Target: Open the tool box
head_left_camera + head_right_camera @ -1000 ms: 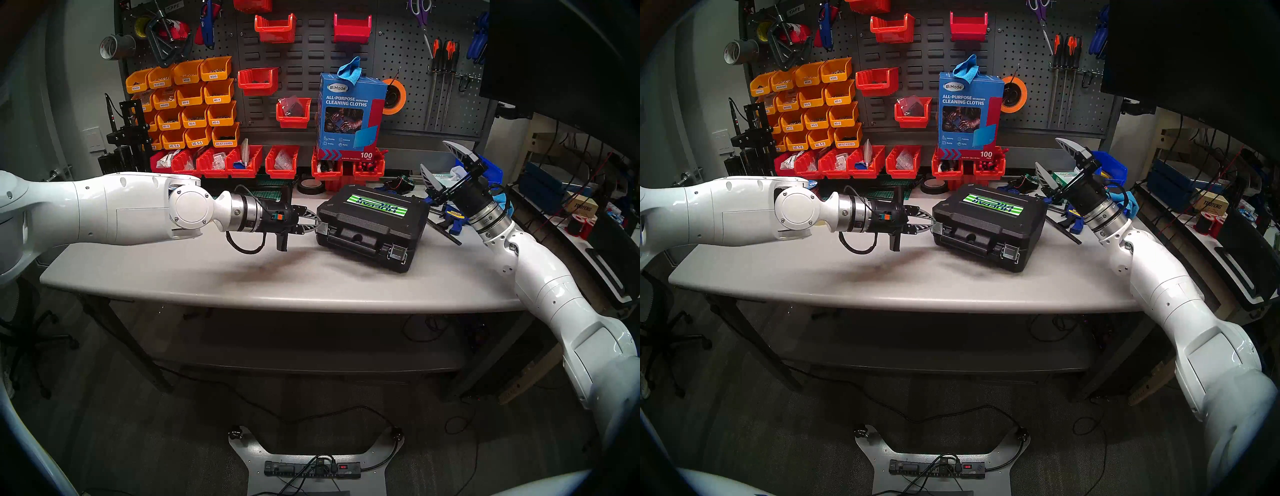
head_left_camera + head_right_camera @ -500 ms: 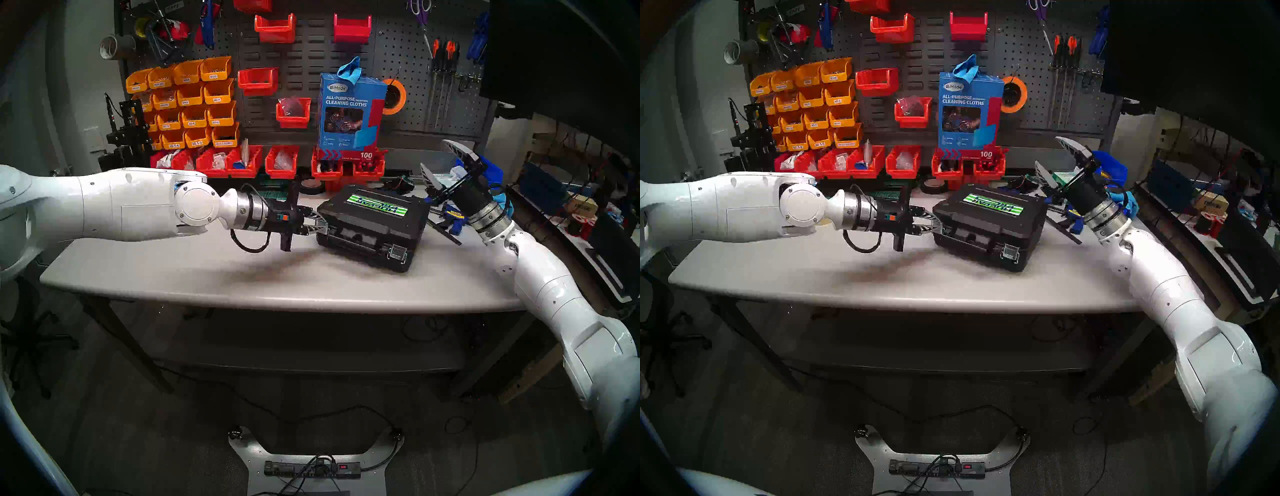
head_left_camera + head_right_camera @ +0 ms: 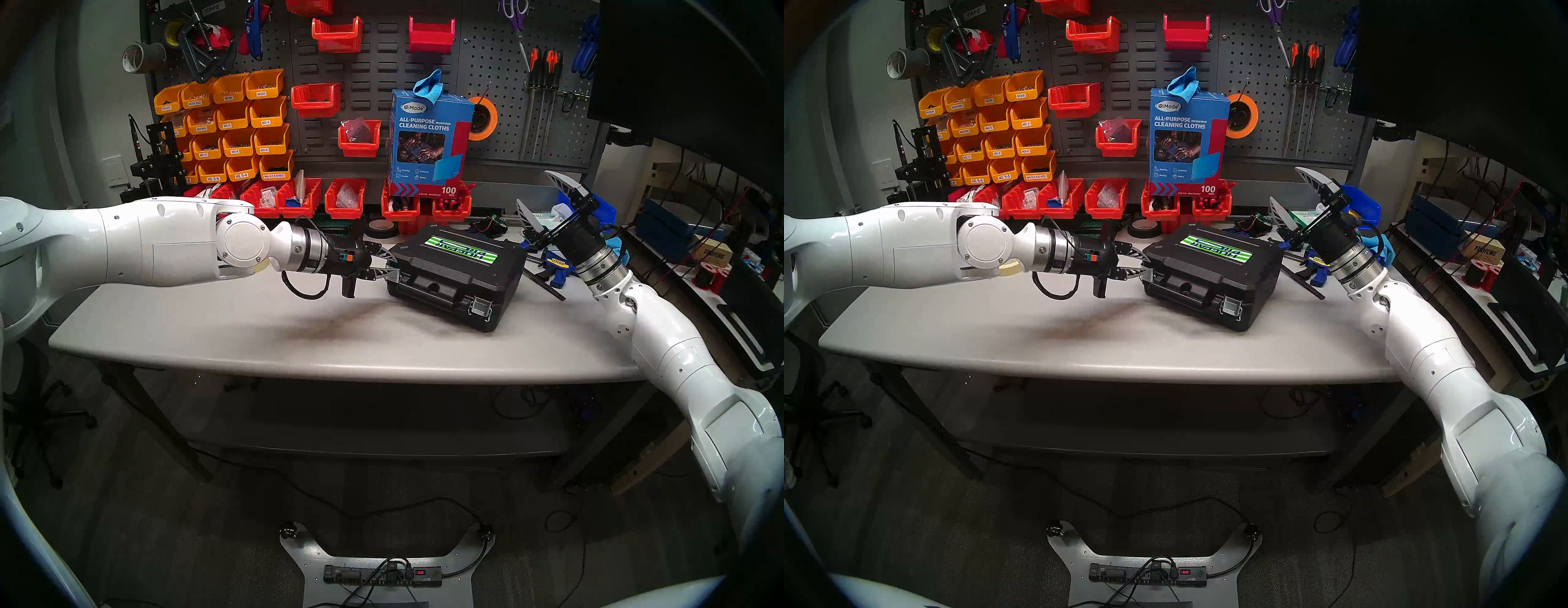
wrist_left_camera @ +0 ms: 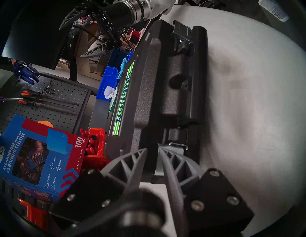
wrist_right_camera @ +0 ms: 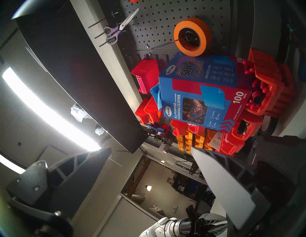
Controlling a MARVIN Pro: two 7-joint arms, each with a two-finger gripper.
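The black tool box (image 3: 458, 271) lies flat on the grey table (image 3: 297, 335), its green-and-white sticker (image 3: 460, 248) facing up and its lid down. My left gripper (image 3: 393, 264) reaches in level from the left to the box's front left corner. In the left wrist view its fingers (image 4: 140, 158) stand narrowly apart, one against the silver left latch (image 4: 175, 147). The right latch (image 3: 481, 308) sticks out from the front. My right gripper (image 3: 535, 191) hangs open above the box's rear right, holding nothing.
A tall blue cleaning-cloths box (image 3: 428, 140) stands on red bins (image 3: 424, 206) behind the tool box. A black tape roll (image 3: 381, 229) lies behind the tool box's left end; a blue clamp (image 3: 555, 267) and a blue bin (image 3: 602, 208) crowd the back right. Bare tabletop lies in front.
My left arm rose a little and pressed rightward with a finger at the left latch. The tool box shifted slightly back and to the left. The right arm stayed put.
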